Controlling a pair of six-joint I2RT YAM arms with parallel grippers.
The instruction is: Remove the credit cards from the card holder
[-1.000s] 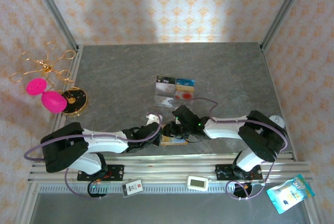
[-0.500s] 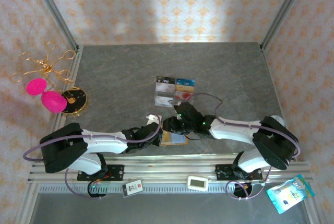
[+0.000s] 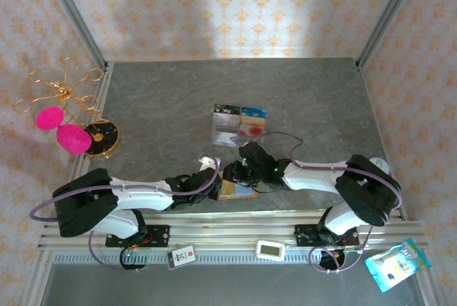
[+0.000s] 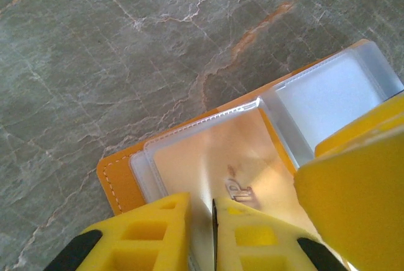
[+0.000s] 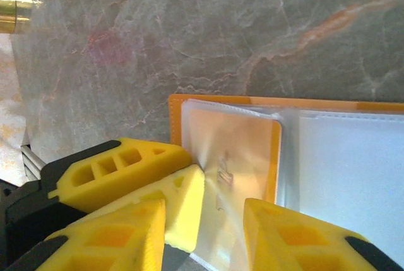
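Note:
The orange card holder (image 3: 239, 192) lies open on the stone table near the front edge, its clear sleeves up. In the left wrist view its orange edge (image 4: 117, 179) frames a sleeve with a gold-orange credit card (image 4: 221, 151) inside. My left gripper (image 4: 202, 220) is slightly open at that sleeve's near edge. My right gripper (image 5: 205, 214) stands open astride the same sleeve, one finger beside the left gripper's fingers (image 5: 183, 208). The card (image 5: 240, 144) shows through the sleeve in the card holder (image 5: 177, 110). From above, the left gripper (image 3: 214, 177) and right gripper (image 3: 239, 172) meet over the holder.
A clear acrylic tray (image 3: 239, 125) with several coloured cards stands just behind the holder. A gold stand with pink balls (image 3: 68, 135) sits at the left edge. A white timer (image 3: 271, 250) and a tag (image 3: 184, 256) lie on the front rail, and a blue packet (image 3: 396, 263) beyond it.
The right arm's elbow swung out to the right and came partly back, and its gripper edged a little towards the holder. The left arm has held still on the sleeve.

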